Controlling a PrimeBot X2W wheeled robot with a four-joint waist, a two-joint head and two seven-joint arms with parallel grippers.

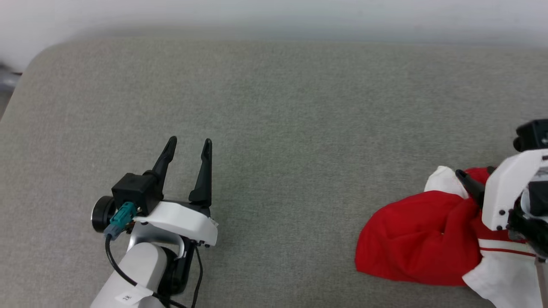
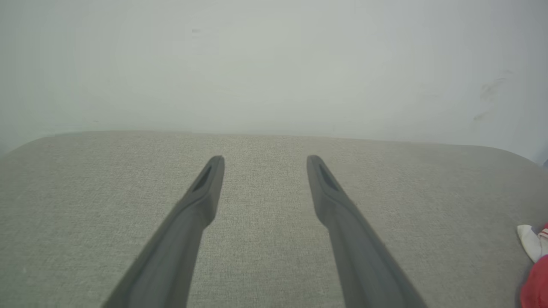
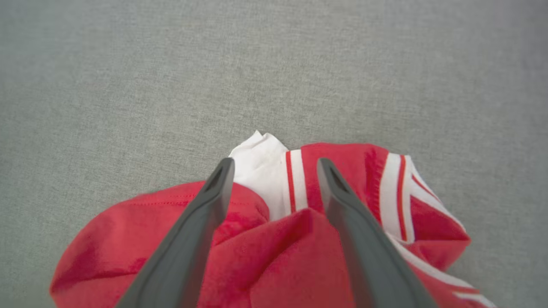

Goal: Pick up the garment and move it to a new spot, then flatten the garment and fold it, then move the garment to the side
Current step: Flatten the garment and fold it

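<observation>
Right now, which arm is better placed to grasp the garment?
Probably the right: the right fingers, open, sit directly over the crumpled garment, while the left fingers, also open, are over bare grey cushion, well away from it.

We see the garment (image 1: pixel 411 239), red with white striped trim, lying crumpled on the grey cushion's (image 1: pixel 274 128) right part.

- The tabletop (image 1: pixel 274 128) is covered all over in grey-green cloth, and its far corner is round.
- A plain pale wall (image 2: pixel 274 64) stands behind it, with a few faint dark marks.
</observation>
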